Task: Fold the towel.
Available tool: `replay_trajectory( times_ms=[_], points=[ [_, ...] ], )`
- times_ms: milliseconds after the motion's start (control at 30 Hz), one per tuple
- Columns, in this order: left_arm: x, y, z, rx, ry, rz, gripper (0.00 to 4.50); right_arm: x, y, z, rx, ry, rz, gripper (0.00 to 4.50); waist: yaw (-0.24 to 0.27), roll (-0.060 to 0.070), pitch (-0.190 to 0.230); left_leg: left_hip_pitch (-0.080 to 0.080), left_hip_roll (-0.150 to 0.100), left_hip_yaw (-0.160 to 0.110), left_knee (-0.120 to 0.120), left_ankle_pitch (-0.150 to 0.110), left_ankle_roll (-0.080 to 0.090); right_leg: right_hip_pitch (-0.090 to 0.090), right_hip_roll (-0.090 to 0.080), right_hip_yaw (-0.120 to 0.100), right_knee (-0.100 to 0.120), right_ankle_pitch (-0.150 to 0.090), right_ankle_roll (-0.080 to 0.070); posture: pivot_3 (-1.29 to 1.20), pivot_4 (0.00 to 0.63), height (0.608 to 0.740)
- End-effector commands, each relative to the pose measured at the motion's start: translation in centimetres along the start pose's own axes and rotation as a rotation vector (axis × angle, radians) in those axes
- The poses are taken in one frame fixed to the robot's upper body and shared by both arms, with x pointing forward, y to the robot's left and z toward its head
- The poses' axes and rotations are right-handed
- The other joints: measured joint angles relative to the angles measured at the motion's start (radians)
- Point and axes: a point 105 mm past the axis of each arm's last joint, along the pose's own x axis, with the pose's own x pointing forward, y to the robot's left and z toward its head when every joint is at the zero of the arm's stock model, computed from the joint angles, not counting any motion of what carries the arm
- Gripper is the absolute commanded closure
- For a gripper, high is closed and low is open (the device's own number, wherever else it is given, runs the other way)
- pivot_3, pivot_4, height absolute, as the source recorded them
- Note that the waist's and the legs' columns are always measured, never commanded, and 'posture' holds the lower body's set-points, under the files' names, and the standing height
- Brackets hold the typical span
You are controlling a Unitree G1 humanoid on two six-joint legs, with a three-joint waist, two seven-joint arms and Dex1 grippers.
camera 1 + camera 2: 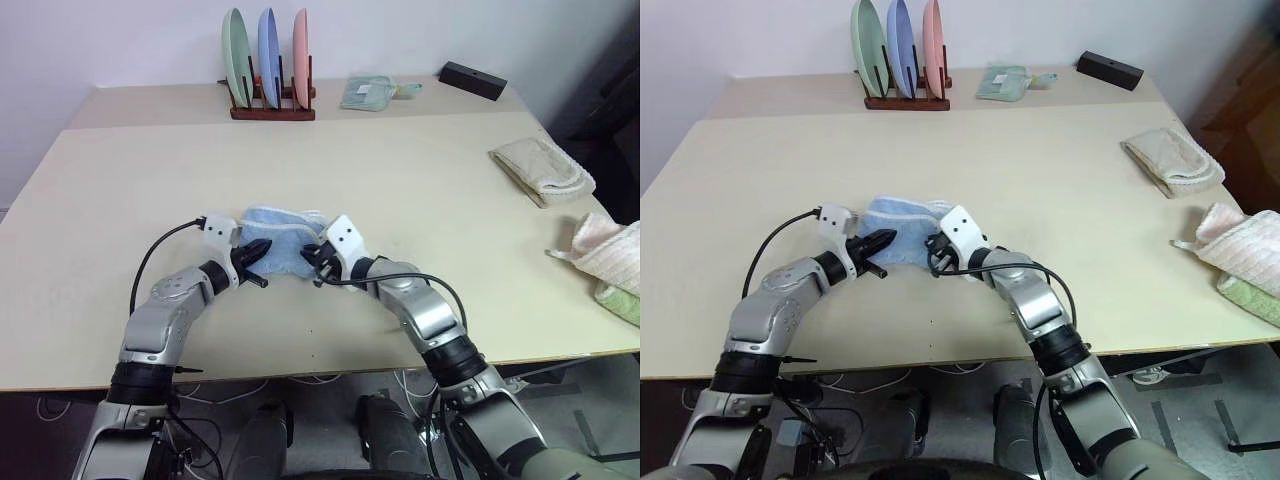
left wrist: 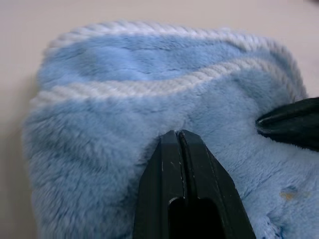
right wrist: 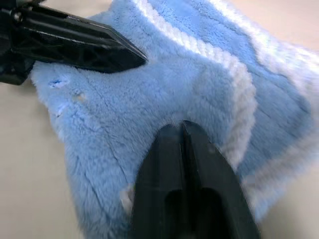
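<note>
The towel point(image 1: 279, 240) lies bunched on the table point(image 1: 420, 190), mid front, well before the plate rack point(image 1: 270, 98). Left gripper point(image 2: 179, 137) is closed, fingers pressed together w/ tips on the towel's pile. Right gripper point(image 3: 182, 127) is also closed, tips against the towel, close beside the left one.

Beige table point(image 1: 420, 190) with towel point(image 1: 280, 232), plate rack point(image 1: 270, 105).

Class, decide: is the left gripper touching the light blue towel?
Touching. In the left wrist view the left gripper has its shut tips pressed into the pile of the light blue towel, with no gap.
</note>
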Motion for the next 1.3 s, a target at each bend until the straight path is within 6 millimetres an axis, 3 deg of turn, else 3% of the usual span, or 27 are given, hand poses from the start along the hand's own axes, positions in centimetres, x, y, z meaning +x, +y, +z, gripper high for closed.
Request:
replay_trajectory(
  times_ms=[33, 167, 267, 433, 700, 800, 1033, 1100, 1200, 1300],
  points=[
    [-2.9, 1.7, 3.8, 0.05, -0.12, 0.025, 4.5, -2.2, -0.5, 2.8, 0.036, -0.072, 0.006, 2.24, -0.004, 0.0, 0.0, 0.0, 0.0, 0.0, 0.0, 0.0, 0.0, 0.0, 0.0, 0.0, 0.0, 0.0, 0.0, 0.0, 0.15, 0.74],
    [-4.9, 1.8, 3.9, 0.12, -0.074, -0.027, 4.5, -3.2, -1.5, 3.0, 0.161, -0.059, -0.057, 0.18, -0.01, 0.0, 0.001, 0.0, 0.001, 0.0, -0.002, 0.0, 0.0, -0.001, 0.001, 0.0, 0.0, 0.0, 0.0, 0.0, 0.15, 0.74],
    [-6.2, 0.9, 3.1, 0.21, 0.013, -0.114, 4.5, -3.4, -1.9, 2.1, 0.303, -0.002, -0.091, 0.08, -0.012, 0.001, 0.001, 0.0, 0.001, 0.001, -0.003, 0.0, 0.0, -0.002, 0.001, 0.0, 0.0, 0.0, 0.0, 0.0, 0.15, 0.74],
    [-6.4, -0.4, 3.0, 0.169, 0.033, -0.184, 4.5, -2.1, -1.8, 1.3, 0.52, 0.034, -0.066, 0.08, -0.005, 0.001, 0.001, -0.001, 0.001, 0.001, -0.004, 0.0, 0.0, -0.002, 0.0, 0.0, -0.001, 0.0, -0.001, 0.0, 0.15, 0.74],
    [-6.9, -2.9, 2.9, 0.168, 0.061, -0.286, 4.5, 0.7, -0.9, 1.4, 0.63, 0.042, -0.003, 0.08, -0.014, 0.001, 0.001, 0.0, 0.001, 0.001, -0.006, 0.0, 0.0, -0.003, 0.001, 0.0, -0.001, 0.0, -0.001, 0.0, 0.15, 0.74],
    [-7.0, -3.0, 3.0, 0.162, 0.055, -0.283, 4.5, 1.4, -0.7, 1.7, 0.646, 0.029, 0.013, 0.96, -0.013, 0.001, 0.001, 0.0, 0.002, 0.001, -0.006, 0.0, 0.0, -0.003, 0.001, 0.0, 0.0, 0.0, -0.001, 0.0, 0.15, 0.74],
    [-6.8, -3.7, 3.5, 0.181, 0.023, -0.286, 4.5, 1.4, -0.8, 2.8, 0.682, -0.024, 0.022, 4.46, -0.012, 0.001, 0.001, 0.0, 0.002, 0.001, -0.006, 0.0, 0.0, -0.004, 0.001, 0.0, 0.0, 0.0, -0.001, 0.0, 0.15, 0.74],
    [-6.5, -3.9, 3.7, 0.189, 0.009, -0.286, 4.5, 0.7, -1.5, 3.2, 0.697, -0.059, -0.008, 4.46, -0.012, 0.001, 0.001, 0.0, 0.002, 0.001, -0.006, 0.0, 0.0, -0.004, 0.001, 0.0, 0.0, 0.0, -0.001, 0.0, 0.15, 0.74],
    [-5.9, -4.3, 4.5, 0.217, -0.04, -0.28, 4.5, -1.7, -4.4, 4.1, 0.71, -0.153, -0.122, 4.46, -0.004, 0.001, 0.001, -0.001, 0.001, 0.001, -0.006, 0.0, 0.0, -0.004, 0.001, 0.0, -0.001, 0.0, -0.001, 0.0, 0.15, 0.74],
    [-4.5, -5.2, 6.1, 0.23, -0.134, -0.282, 4.5, -7.2, -9.2, 4.5, 0.719, -0.272, -0.352, 4.46, 0.012, 0.001, 0.001, -0.002, 0.001, 0.001, -0.005, 0.0, 0.0, -0.004, 0.001, 0.0, -0.001, 0.0, -0.001, 0.0, 0.15, 0.74]
  ],
)
